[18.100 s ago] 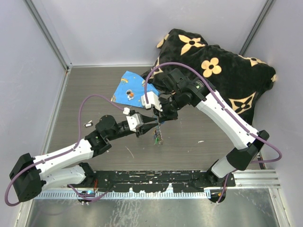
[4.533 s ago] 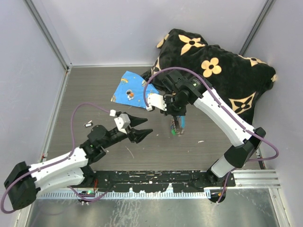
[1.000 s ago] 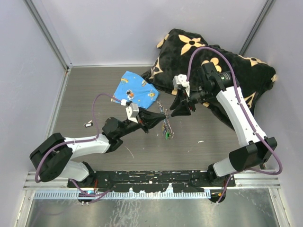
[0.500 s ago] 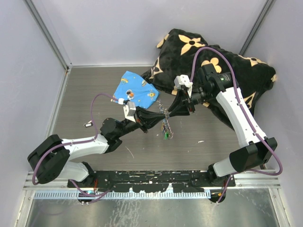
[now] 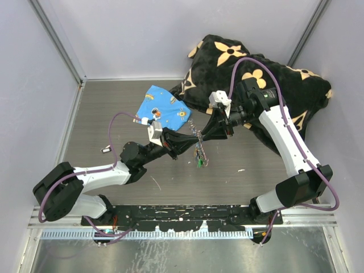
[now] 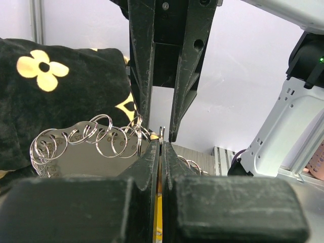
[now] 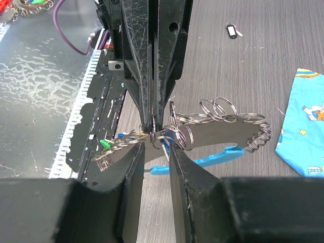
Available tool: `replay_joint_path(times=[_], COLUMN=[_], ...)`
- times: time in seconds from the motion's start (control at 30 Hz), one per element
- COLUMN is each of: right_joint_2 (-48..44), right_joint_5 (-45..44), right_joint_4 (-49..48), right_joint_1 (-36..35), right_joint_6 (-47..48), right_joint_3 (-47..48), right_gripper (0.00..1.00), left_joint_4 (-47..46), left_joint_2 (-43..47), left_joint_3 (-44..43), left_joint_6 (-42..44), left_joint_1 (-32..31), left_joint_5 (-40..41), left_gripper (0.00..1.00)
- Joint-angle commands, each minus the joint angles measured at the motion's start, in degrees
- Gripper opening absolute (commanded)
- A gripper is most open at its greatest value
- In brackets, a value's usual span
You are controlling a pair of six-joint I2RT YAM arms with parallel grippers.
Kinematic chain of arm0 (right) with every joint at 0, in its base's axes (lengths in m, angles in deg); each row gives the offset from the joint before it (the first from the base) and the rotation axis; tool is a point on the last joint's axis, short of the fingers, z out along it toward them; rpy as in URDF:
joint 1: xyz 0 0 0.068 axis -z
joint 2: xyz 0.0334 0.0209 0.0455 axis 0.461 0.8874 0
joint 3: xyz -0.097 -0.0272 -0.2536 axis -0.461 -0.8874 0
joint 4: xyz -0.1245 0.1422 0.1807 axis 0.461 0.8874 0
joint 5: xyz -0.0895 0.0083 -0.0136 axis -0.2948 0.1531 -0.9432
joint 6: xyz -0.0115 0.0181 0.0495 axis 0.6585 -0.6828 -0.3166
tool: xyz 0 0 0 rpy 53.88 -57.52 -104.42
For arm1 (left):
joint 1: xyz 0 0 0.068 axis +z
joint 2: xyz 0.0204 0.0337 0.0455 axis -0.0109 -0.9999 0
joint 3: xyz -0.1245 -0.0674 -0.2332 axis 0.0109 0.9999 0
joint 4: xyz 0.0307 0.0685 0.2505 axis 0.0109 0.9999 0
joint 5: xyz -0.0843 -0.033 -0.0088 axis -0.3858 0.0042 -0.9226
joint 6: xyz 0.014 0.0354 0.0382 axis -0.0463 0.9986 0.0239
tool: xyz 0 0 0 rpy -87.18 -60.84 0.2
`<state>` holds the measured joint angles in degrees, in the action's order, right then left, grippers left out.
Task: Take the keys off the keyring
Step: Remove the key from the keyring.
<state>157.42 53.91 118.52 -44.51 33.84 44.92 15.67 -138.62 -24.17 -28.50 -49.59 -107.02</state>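
The keyring [image 7: 217,115] is held up off the bench [image 5: 114,114] between the two arms, just in front of the blue printed cloth [image 5: 161,108]. It's really a flat grey plate with thin split rings along its edge and a light-blue curved piece [image 7: 223,153] under it. The keys [image 5: 199,162] bunch at the near end below the hands. I can only pick out a green head, and I can't tell if they touch the bench.

The left hand [image 6: 160,147] is clamped tight on one single ring, right at its fingertips. The right hand [image 7: 153,152] straddles the rings beside that pinch with its jaws partly apart. I can't tell if it's actually gripping anything.

Handling-wise I'd guess this is light, hard, slick metal that won't break but swings and twists. The rings are springy, so a pinch slips off easily. I'd grab a plastic key head rather than bare wire, and keep the other grip close so the plate can't swing.
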Motion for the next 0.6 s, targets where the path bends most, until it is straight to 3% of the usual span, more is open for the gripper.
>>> replay_joint_path(times=[0.0,0.33,0.47,0.57], right_joint_2=[-1.4,-1.5,-1.5,-1.6], right_joint_5=[2.6,3.0,3.0,3.0], right_joint_4=[-1.2,-1.2,-1.3,-1.3], right_joint_1=[-0.6,-1.5,-1.7,-1.7], right_joint_6=[-0.3,-0.4,-0.4,-0.5], right_joint_3=[-0.1,-0.2,-0.3,-0.2], right_gripper=[0.31,0.26,0.15,0.14], left_joint_4=[-6.4,-6.4,-6.4,-6.4], left_joint_2=[1.8,0.8,0.5,0.5], left_joint_3=[-3.0,-3.6,-3.7,-3.6], left_joint_6=[-1.0,-1.7,-1.9,-1.9], left_joint_1=[0.3,0.3,0.3,0.2], left_joint_5=[0.5,0.3,0.4,0.4], left_gripper=[0.0,0.0,0.0,0.0])
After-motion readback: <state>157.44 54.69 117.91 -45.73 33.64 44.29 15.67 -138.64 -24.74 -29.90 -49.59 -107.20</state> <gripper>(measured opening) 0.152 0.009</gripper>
